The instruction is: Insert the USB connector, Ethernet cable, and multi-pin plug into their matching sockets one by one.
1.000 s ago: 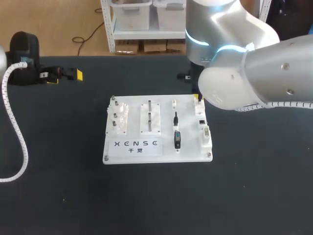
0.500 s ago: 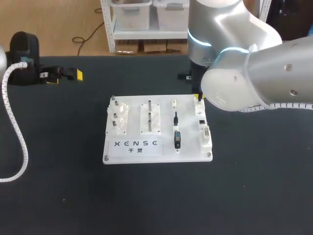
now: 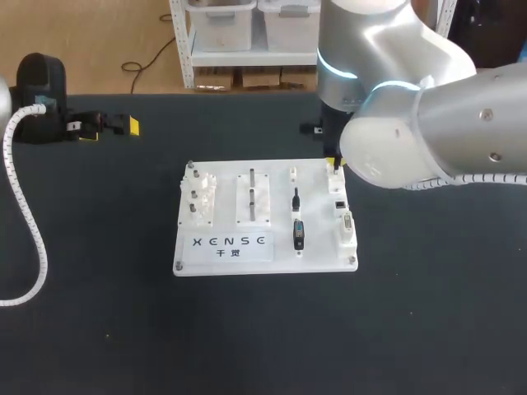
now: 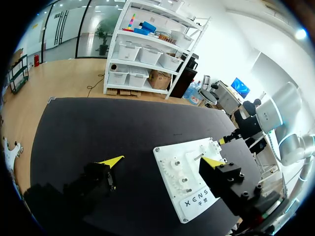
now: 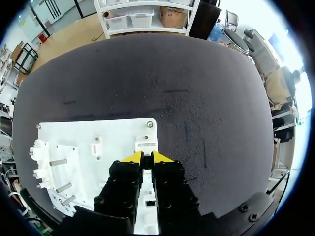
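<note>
Robotics lab: left arm (image 3: 37, 78) and right arm (image 3: 428, 123) reach over a black table (image 3: 99, 329) holding a white test board (image 3: 278, 222) of sockets, pegs and plugs.

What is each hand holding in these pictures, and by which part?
Left hand: open, holding nothing. Right hand: above the white board near its edge, gripping a small part there.

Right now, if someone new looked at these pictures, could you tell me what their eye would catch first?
The bulky silver right arm fills the head view's right, its right gripper over the far right corner of the white board in the middle of the black table. The left gripper sits open near the far left edge.
</note>
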Controlling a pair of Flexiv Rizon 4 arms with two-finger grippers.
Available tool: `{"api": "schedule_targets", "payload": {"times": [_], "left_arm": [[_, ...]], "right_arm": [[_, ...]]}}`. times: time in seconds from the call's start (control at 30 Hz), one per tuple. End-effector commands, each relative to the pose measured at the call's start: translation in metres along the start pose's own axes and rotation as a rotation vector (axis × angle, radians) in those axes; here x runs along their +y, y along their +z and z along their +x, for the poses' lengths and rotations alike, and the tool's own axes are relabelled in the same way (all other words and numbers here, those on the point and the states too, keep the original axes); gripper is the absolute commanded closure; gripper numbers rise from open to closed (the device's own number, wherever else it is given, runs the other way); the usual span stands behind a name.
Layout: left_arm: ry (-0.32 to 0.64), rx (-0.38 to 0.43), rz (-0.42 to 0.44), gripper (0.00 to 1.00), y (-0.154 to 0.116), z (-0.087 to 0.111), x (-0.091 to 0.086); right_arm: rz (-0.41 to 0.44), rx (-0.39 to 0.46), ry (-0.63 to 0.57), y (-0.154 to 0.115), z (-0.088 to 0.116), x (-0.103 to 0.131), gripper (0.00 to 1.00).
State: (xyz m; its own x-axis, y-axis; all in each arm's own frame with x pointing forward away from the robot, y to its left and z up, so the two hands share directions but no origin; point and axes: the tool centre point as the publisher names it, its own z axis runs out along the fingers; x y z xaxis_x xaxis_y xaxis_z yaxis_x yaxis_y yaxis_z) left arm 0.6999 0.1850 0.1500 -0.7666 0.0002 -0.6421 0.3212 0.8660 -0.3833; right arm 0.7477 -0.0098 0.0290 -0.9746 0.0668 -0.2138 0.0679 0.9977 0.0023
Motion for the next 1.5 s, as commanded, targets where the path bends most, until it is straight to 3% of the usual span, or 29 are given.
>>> {"api": "schedule_targets", "payload": {"times": [0.03,1.17,1.5], "left_arm": [[0.0,0.0,0.0,0.0,0.0,0.0,0.0],[0.0,0.0,0.0,0.0,0.0,0.0,0.0],[0.0,0.0,0.0,0.0,0.0,0.0,0.0]], "right_arm": [[-0.005,-0.01,0.004,-0.003,0.001,-0.002,1.0],[-0.006,0.0,0.002,-0.003,0.01,0.0,1.0],[0.026,0.018,0.022,0.01,0.011,-0.003,1.0]]}}
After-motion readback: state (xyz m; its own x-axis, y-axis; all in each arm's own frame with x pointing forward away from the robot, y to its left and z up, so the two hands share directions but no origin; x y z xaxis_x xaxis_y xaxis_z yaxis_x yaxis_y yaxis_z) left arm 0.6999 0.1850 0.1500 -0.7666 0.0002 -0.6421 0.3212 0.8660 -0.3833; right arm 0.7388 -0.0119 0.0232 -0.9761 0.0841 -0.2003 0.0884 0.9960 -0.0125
